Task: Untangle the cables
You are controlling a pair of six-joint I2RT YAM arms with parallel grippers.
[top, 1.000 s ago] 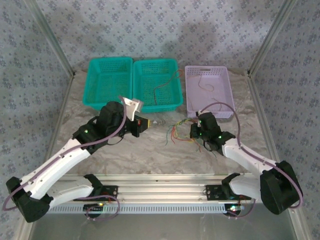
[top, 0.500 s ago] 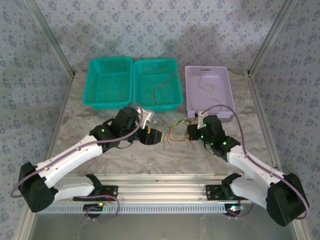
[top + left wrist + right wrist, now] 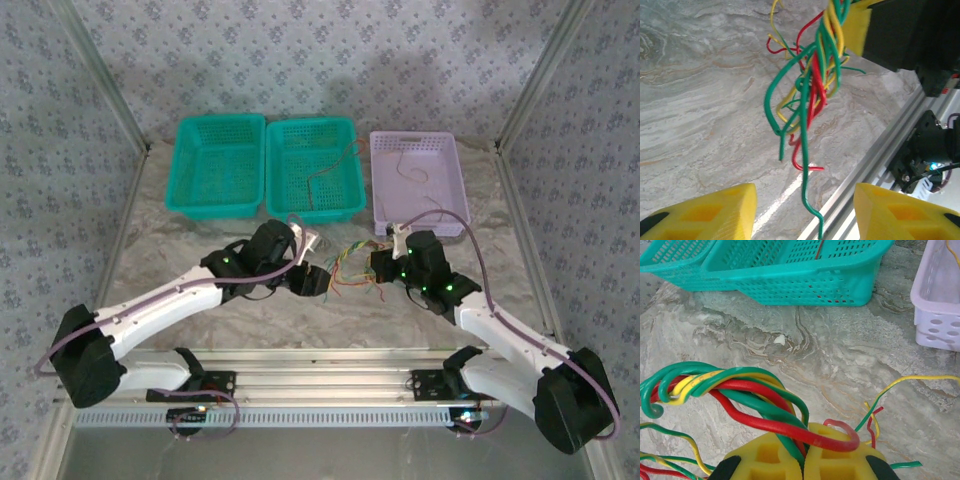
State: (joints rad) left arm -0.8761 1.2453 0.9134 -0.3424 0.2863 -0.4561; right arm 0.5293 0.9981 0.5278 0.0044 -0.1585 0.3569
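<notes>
Tangle of cables (image 3: 350, 262) hangs just before the lilac basket (image 3: 412, 136). Right gripper (image 3: 802, 455) pinches its end; left gripper (image 3: 805, 210) gapes wide, empty. Loose strands (image 3: 410, 170) inside that basket; most unsorted.

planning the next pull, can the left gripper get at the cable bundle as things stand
Probably yes. The left gripper is open and faces the cables, which hang from the shut right gripper over the table. Nothing stands between its fingers and the loose ends.
</notes>
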